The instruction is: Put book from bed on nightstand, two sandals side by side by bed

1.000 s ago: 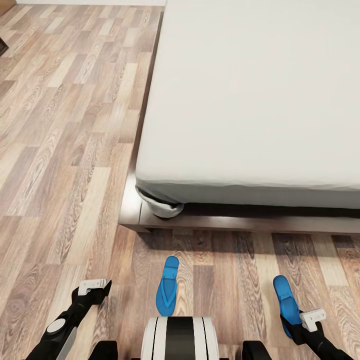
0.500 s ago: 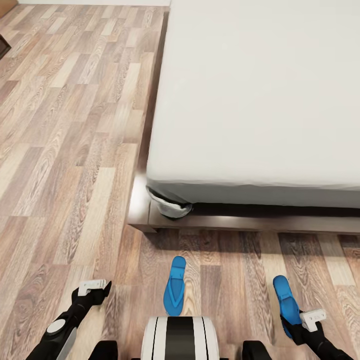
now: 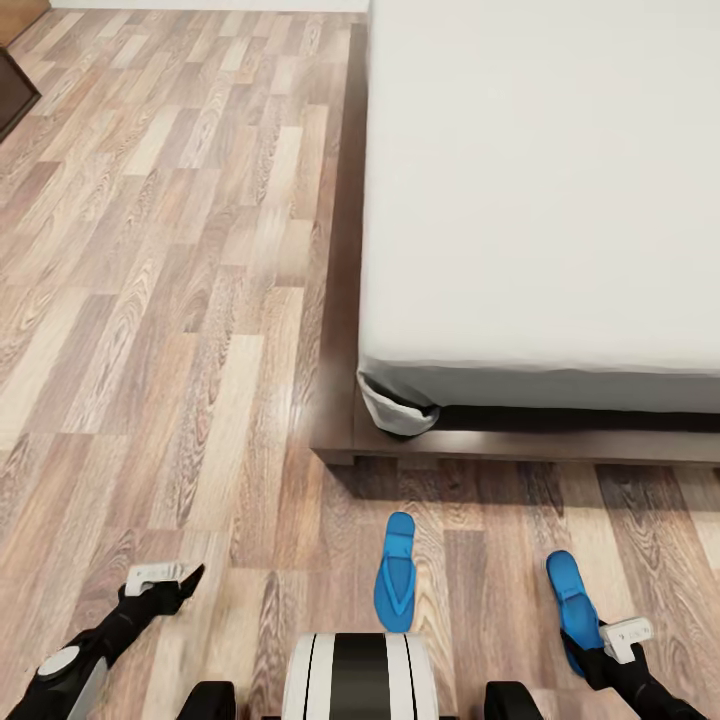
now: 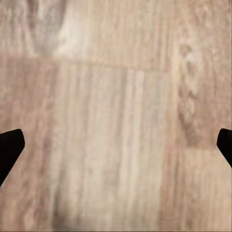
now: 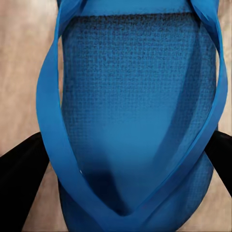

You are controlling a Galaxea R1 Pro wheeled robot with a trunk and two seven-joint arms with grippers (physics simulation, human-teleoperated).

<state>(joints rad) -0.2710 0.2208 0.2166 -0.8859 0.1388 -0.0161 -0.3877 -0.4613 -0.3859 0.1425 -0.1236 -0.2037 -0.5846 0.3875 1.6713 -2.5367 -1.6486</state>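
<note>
The head camera looks steeply down from above the robot's trunk over the wood-plank floor (image 3: 160, 300), taking in the corner of the bed (image 3: 540, 200) ahead and two blue sandals, the left sandal (image 3: 396, 586) and the right sandal (image 3: 574, 600), near the frame's lower edge. The left wrist camera faces straight down, close to bare, blurred planks (image 4: 116, 116). The right wrist camera sits very close over the right sandal (image 5: 135, 111), the same sandal the head view sees beside the right gripper (image 3: 622, 636).
</note>
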